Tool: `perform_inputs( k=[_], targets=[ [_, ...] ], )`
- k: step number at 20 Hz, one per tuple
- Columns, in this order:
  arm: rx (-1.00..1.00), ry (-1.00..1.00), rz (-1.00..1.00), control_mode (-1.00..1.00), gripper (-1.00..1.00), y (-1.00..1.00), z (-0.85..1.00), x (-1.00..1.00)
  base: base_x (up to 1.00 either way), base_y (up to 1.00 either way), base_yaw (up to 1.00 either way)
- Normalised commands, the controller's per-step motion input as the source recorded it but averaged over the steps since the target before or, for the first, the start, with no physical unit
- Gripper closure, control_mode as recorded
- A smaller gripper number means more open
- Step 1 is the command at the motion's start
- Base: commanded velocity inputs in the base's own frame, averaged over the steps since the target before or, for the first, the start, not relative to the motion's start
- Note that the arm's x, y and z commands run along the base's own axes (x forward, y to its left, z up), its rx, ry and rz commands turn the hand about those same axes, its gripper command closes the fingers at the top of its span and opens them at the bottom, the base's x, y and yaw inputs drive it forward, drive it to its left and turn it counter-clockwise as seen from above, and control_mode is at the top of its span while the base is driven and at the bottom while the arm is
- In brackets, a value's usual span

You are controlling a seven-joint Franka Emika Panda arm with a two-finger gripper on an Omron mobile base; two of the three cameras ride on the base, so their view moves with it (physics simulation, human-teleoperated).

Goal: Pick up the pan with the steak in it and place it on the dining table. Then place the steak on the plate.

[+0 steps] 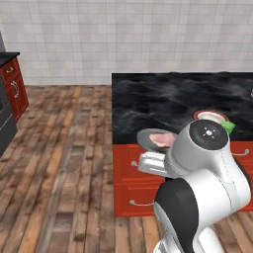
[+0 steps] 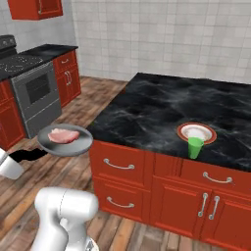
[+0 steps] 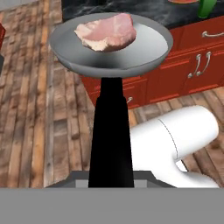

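Pan [image 3: 111,46], grey with black handle, carried in the air beside the worktop [image 2: 147,108] edge, above the wood floor; the hand [image 2: 10,165] is clamped on the handle end. Steak [image 3: 105,33] lies inside, toward the pan's 11 o'clock in the hand view. Plate [image 2: 196,131] (red-rimmed) rests on the worktop, green cup [image 2: 195,147] at its 6 o'clock in the right base view.

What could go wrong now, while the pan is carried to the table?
1. The pan hangs in the air beside the dining table, near its edge; it may hit that edge.
2. The steak lies loose and may slide out if the pan tilts.
3. A green cup stands by the plate; it may be knocked over.
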Motion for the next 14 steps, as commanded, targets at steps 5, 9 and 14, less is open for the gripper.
perform_inputs(
  k=[5,9,14],
  targets=[
    [0.0,0.0,0.0,1.0,1.0,0.0,0.0,0.0,0.18,-0.76,0.02],
    [0.0,0.0,0.0,1.0,1.0,0.0,0.0,0.0,0.05,-0.13,0.04],
    [0.0,0.0,0.0,1.0,1.0,0.0,0.0,0.0,0.21,-0.15,0.0]
  ],
)
